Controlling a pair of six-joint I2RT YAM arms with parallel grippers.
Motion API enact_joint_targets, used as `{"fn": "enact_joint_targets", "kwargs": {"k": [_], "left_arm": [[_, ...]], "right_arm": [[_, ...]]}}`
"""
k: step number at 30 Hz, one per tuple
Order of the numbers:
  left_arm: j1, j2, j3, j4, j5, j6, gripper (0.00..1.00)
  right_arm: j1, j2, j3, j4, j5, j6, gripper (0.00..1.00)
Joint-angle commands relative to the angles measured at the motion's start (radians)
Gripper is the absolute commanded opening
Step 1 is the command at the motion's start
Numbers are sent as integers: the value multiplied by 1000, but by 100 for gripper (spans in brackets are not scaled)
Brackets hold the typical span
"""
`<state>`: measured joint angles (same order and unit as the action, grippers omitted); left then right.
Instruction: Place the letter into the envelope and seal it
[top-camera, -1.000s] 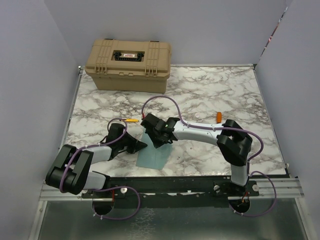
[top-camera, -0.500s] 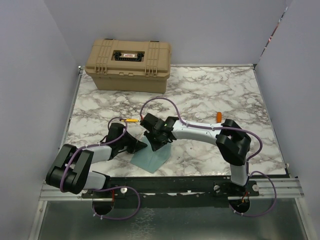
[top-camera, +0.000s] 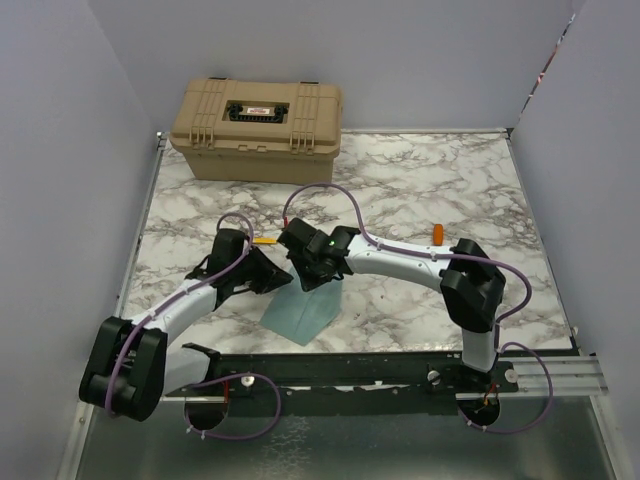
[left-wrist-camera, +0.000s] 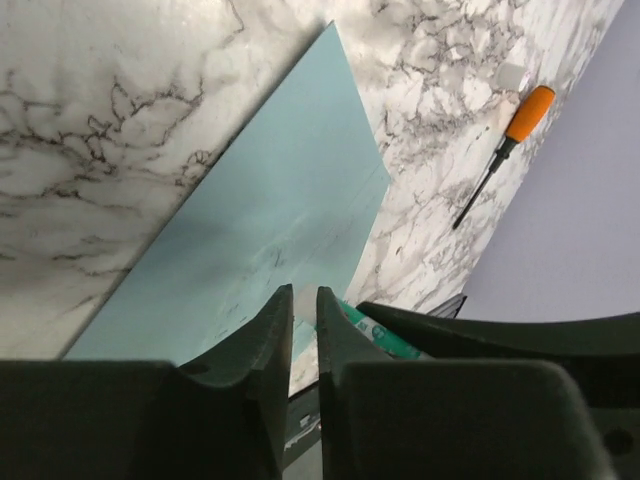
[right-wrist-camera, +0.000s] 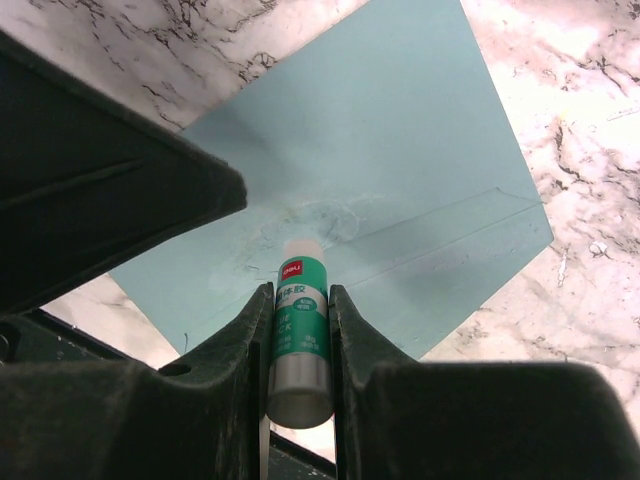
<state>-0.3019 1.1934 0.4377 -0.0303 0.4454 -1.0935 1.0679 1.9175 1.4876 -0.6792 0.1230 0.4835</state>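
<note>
The left arm (top-camera: 190, 300) rises from its base at the near left edge and stretches far and to the right, its forearm low and its wrist turned inward toward the middle. The left gripper (left-wrist-camera: 303, 298) points down and to the right, its jaws a narrow slit apart with nothing between them. The right arm (top-camera: 400, 265) stands up from the near right, bends at a dark elbow, and runs its white forearm leftward to meet the other wrist. The right gripper (right-wrist-camera: 300, 290) tilts downward, its jaws clamped on a glue stick (right-wrist-camera: 299, 340).
</note>
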Motion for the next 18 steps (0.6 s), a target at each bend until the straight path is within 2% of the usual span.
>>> {"fn": "enact_joint_targets", "kwargs": {"k": [1, 3, 8, 18], "left_arm": [[4, -50, -6, -200, 37, 88, 6], [4, -82, -29, -240, 33, 85, 0], [4, -118, -87, -255, 63, 79, 0], [4, -37, -114, -226, 48, 112, 0]], "right_arm": [[8, -26, -12, 0, 9, 28, 0], [8, -20, -12, 14, -22, 7, 0], [9, 15, 10, 13, -92, -57, 0], [31, 37, -51, 70, -103, -137, 1]]}}
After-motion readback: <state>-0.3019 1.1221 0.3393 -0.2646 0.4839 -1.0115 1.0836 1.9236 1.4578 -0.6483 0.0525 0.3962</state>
